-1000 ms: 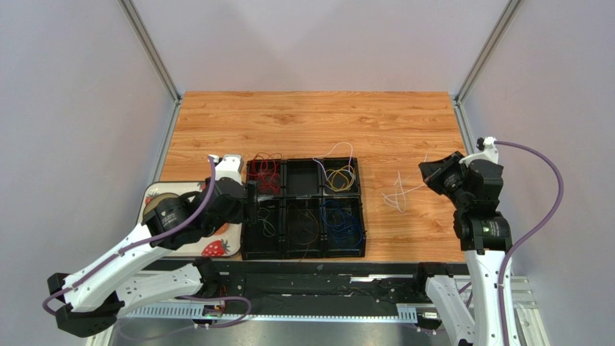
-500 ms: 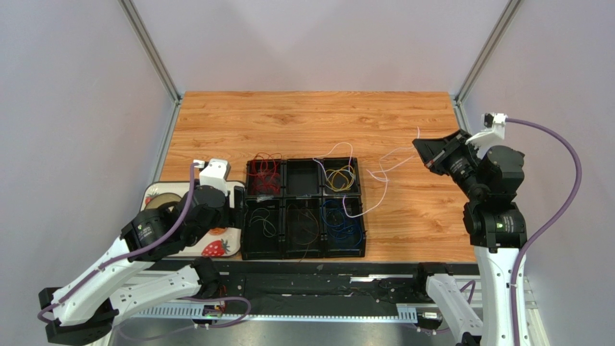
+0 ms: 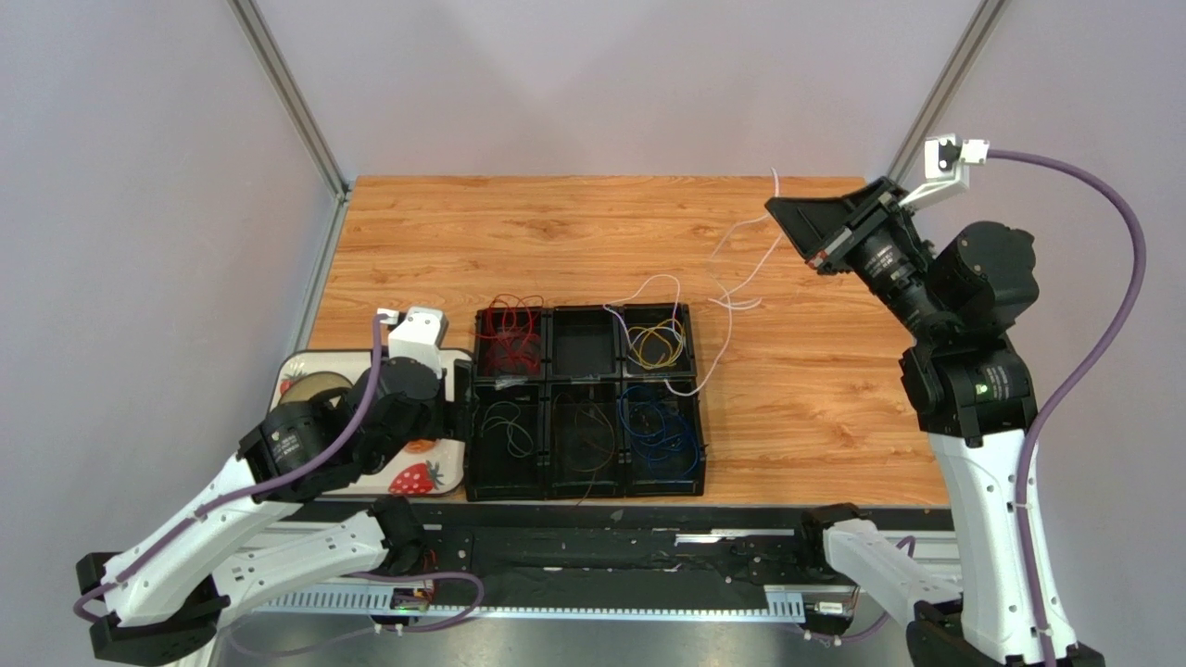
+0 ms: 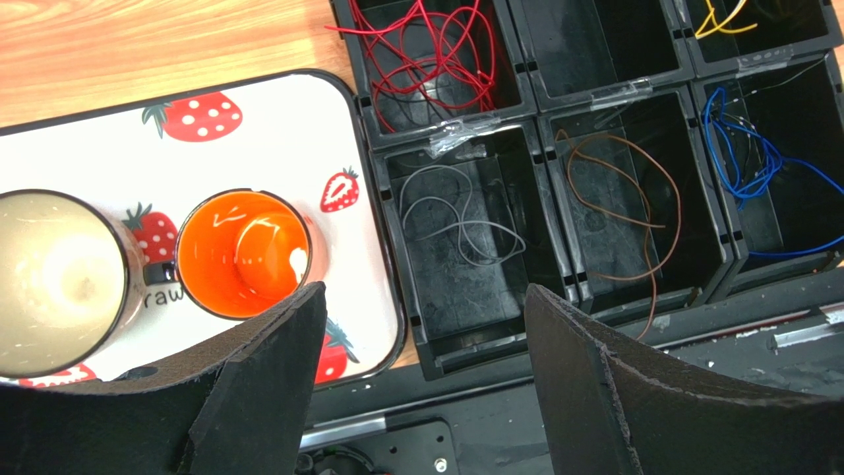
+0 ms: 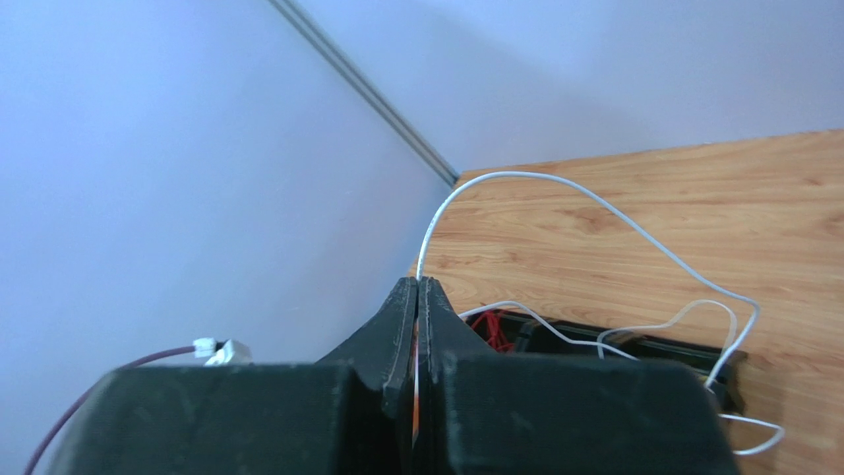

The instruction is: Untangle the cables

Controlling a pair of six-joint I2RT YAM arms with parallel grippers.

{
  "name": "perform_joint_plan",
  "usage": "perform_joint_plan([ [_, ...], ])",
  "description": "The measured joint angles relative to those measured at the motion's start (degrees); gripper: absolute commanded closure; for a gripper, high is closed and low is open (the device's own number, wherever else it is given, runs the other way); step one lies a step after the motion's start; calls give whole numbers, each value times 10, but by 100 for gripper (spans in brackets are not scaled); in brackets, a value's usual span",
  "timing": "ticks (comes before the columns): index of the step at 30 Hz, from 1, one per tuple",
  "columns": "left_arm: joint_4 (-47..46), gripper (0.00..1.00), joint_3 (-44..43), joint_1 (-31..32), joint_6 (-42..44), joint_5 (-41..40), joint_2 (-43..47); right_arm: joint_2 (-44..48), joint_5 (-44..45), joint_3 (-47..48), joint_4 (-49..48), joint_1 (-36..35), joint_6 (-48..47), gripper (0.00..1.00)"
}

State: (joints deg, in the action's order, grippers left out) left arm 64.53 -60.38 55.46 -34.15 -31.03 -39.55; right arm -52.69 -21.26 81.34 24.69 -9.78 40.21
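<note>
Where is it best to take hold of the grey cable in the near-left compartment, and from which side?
Probably at its middle loops, straight from above: the grey cable lies loose on the floor of the black bin, whose walls block any sideways approach. The open left end effector hangs nearly over it.

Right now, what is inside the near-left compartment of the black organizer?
One thin grey cable, loosely looped on the floor. One of the left fingers covers the compartment's near right corner.

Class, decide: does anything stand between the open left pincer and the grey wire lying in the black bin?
Nothing visible does. The left pincer is open and clear of the grey wire, which lies alone in its open-topped compartment.
</note>
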Motion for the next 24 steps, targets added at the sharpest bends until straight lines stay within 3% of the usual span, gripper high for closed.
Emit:
perform_joint_plan([
  [13,1,20,1,-6,-3,-14,30,-136,53,170,-34,-198,-9,100],
  [24,10,20,1,-13,-16,-38,74,-232,121,207,-58,-356,-35,100],
])
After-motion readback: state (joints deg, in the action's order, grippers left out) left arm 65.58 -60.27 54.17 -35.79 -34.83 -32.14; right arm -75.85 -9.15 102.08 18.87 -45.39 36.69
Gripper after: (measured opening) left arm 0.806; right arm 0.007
